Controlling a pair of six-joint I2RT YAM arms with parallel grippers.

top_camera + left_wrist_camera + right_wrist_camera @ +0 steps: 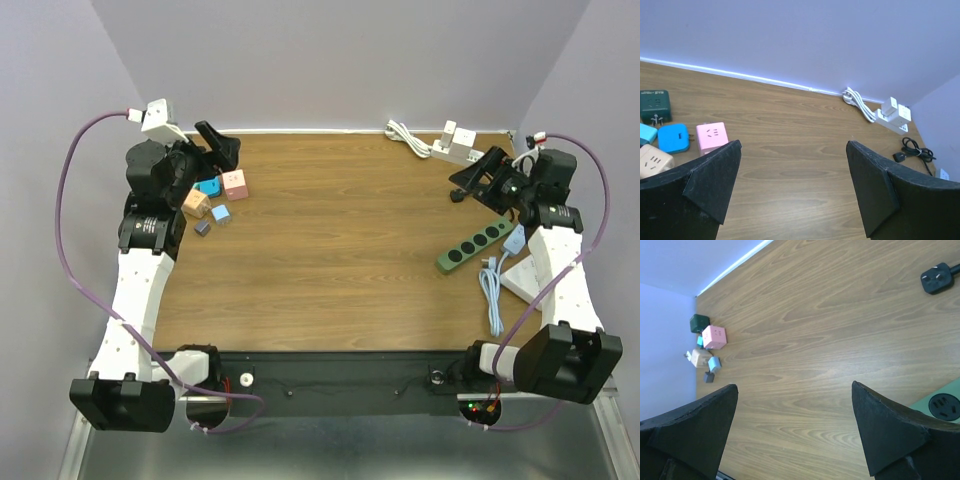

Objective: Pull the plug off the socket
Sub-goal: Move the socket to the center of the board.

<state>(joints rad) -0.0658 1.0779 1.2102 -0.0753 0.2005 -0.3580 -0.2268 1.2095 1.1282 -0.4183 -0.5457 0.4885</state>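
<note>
Looks not yet begun. Shows the white cube-shaped plug (890,105) seated in the white plastic power strip (452,154) at the far right corner of the brown wooden table (340,230), next to a second white plug.

Shows the left gripper (794,146) and the right gripper (794,387) both spread wide, grasping nothing, neither touching that strip.

Left to do: reach, clamp, pull free.

Close to the right gripper: a loose black plug (936,279), a dark green power strip (478,243), a pale blue cable (492,285). Far left: coloured cube adapters (222,190), out of the way.

Probably calls for care around the bundled white cord (860,103) beside the target.
</note>
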